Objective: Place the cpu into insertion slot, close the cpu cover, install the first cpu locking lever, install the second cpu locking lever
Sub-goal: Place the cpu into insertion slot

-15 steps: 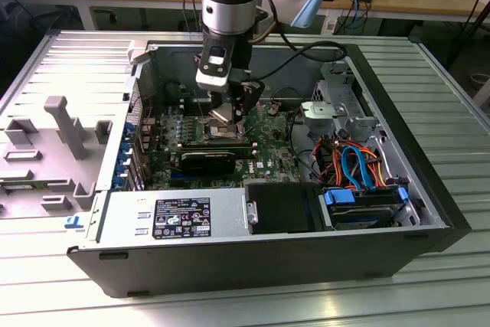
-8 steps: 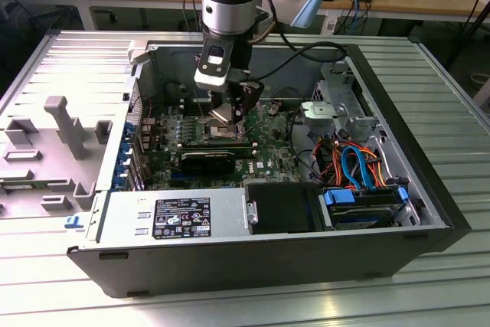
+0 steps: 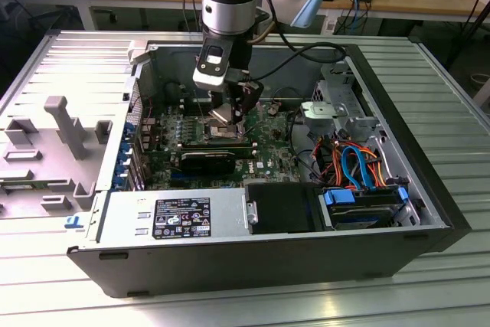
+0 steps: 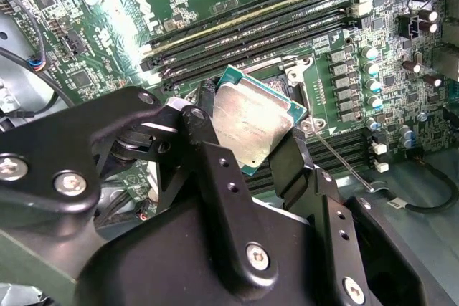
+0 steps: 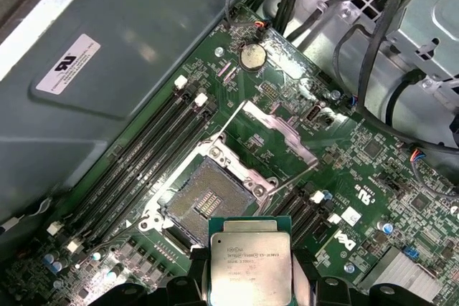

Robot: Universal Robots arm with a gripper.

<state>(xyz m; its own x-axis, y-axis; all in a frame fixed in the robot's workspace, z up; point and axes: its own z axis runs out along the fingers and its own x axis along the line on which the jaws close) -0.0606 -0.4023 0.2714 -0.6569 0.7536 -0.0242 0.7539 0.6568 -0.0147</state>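
The cpu (image 5: pixel 249 263), a flat square chip with a dull silver top, is clamped between my gripper's (image 5: pixel 249 288) two black fingers (image 4: pixel 208 152). It hangs tilted just above the green motherboard (image 5: pixel 373 155), beside the insertion slot (image 5: pixel 206 195), whose dark square bed lies bare. The cpu cover (image 5: pixel 278 132) is swung open on the right side of the slot. Two thin wire levers (image 5: pixel 295 178) stand loose by the slot. In the exterior view, the gripper (image 3: pixel 228 119) reaches down into the middle of the open computer case. The second wrist view shows the cpu (image 4: pixel 254 123) over the memory slots (image 4: pixel 251 30).
The case walls (image 3: pixel 134 89) ring the board. A grey power supply (image 3: pixel 176 216) and a drive bay with blue tabs (image 3: pixel 360 201) sit at the near side, with orange and blue cables (image 3: pixel 352 162) at the exterior view's right. A grey fixture (image 3: pixel 61 124) lies outside the case.
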